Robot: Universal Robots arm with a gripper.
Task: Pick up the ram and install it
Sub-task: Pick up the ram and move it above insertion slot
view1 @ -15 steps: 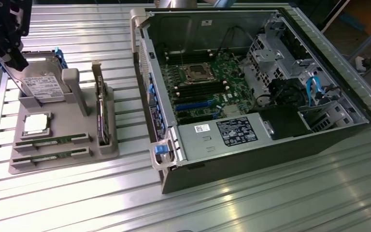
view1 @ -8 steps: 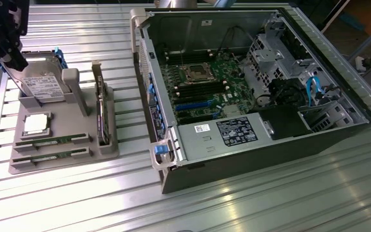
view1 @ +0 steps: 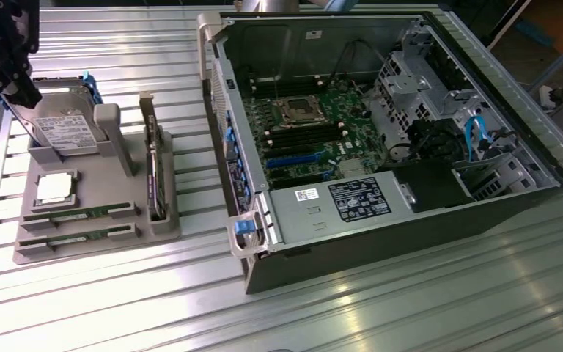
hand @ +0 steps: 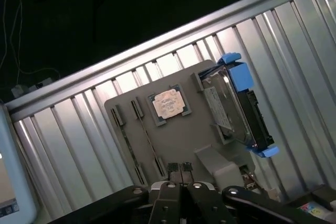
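Two green ram sticks (view1: 78,213) (view1: 76,239) lie side by side in slots at the near end of a grey tray (view1: 115,183) at the exterior view's left. In the wrist view they show edge-on as thin lines (hand: 148,137) (hand: 127,144) on the tray (hand: 184,140). My dark gripper (view1: 24,95) hangs above the tray's far end, over the hard drive, well apart from the sticks. Its fingertips (hand: 179,168) are pressed together and hold nothing.
The tray also carries a square silver CPU (view1: 55,188) (hand: 168,103), a hard drive in a blue bracket (view1: 61,128) (hand: 236,103) and an upright dark expansion card (view1: 152,172). An open computer case (view1: 380,125) with its motherboard (view1: 306,132) lies at the exterior view's right on a ribbed metal table (view1: 380,308).
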